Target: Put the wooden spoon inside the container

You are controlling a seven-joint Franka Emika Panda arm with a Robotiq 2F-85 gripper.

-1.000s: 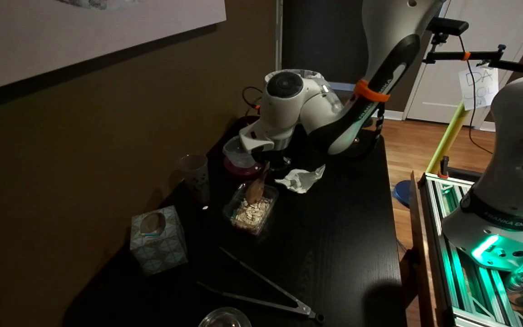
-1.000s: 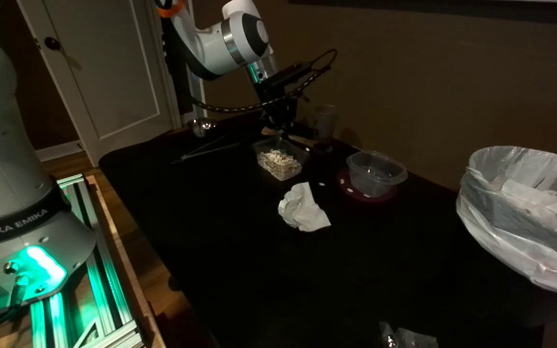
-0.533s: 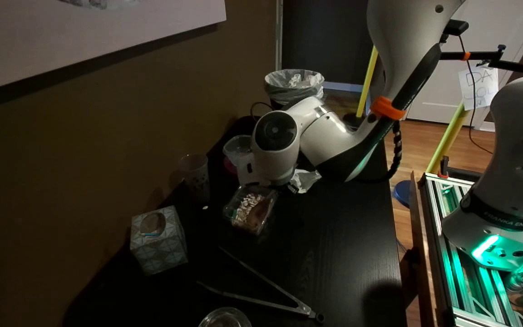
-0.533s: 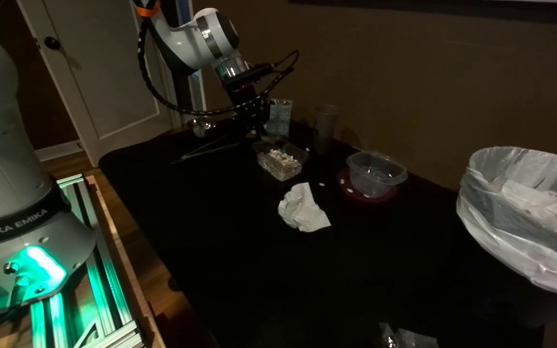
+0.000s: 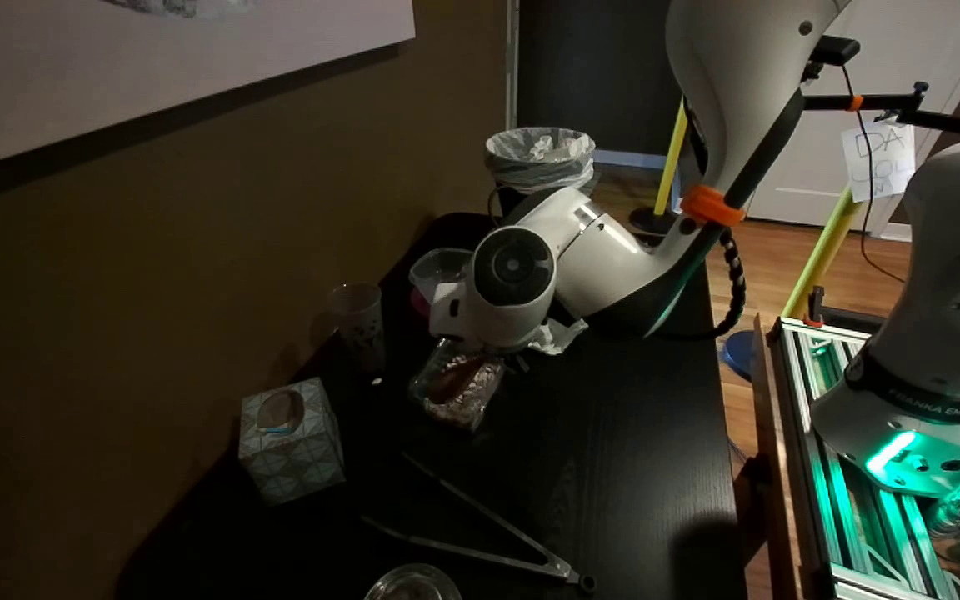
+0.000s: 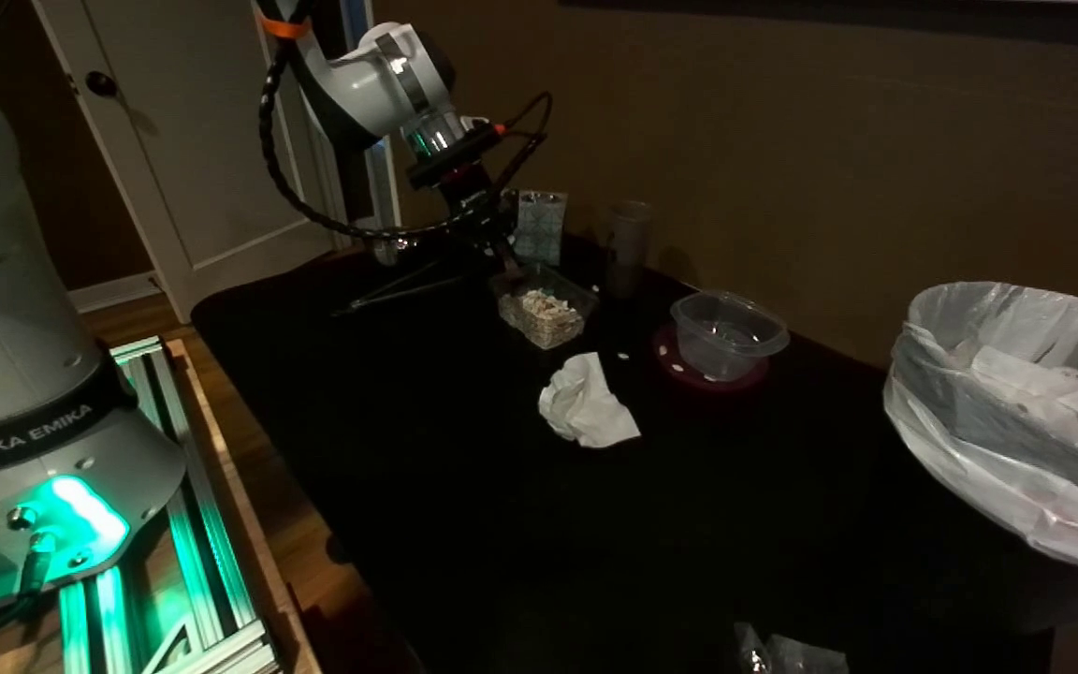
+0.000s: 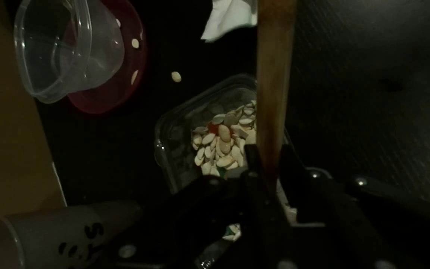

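Observation:
My gripper is shut on the brown wooden spoon, which stretches up out of the wrist view. In an exterior view the spoon's end shows over the clear container of pale seeds; I cannot tell whether it touches the seeds. The seed container also shows in an exterior view and in the wrist view, directly under the gripper. A clear, empty container stands on a dark red lid; it also shows in the wrist view. In an exterior view the arm hides the gripper's fingers.
A crumpled white napkin lies beside the seed container. A tall cup and a tissue box stand along the wall side. Black tongs and a glass bowl are at the near end. A lined bin stands past the table.
The arm has moved toward the tissue box end of the table. The spoon has turned and shifted over the seed container. The containers have not moved.

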